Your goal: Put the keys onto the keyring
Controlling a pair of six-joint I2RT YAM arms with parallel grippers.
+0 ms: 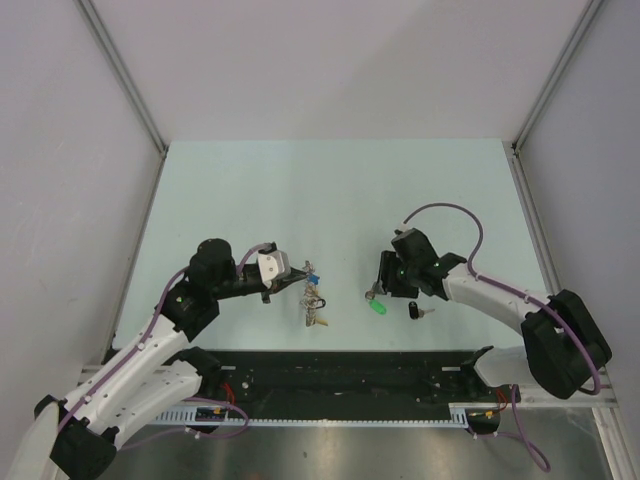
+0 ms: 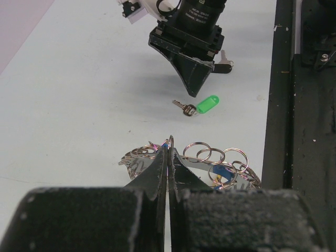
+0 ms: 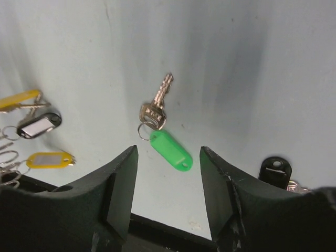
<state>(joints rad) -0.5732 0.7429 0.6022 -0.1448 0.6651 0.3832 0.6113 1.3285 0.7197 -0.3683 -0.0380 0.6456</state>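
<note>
left gripper [image 2: 168,149]: fingers pressed flat together, tips at the far rim of the keyring [image 2: 195,167]. a thin edge of the ring is pinched between them, though the fingers hide the near part of the ring.

keyring: is held up off the table [image 1: 300,190] at the left gripper's fingertips, left of centre, with tagged keys already bunched at it. the state of its small wire loops is too fine to make out.

green key [image 3: 153,115]: loose on the table, between the keyring and the right arm. its long axis runs from the green tag, nearest the right gripper, to the metal blade pointing away from it.

right gripper [image 3: 169,155]: fingers spread, holding nothing. the green tag sits in line with the gap between them, just ahead. the right arm is the nearer one; the grasp likely requires only a short advance and a close across the tag.

black key [image 3: 275,169]: right of the right finger, partly cut off by it.
</note>
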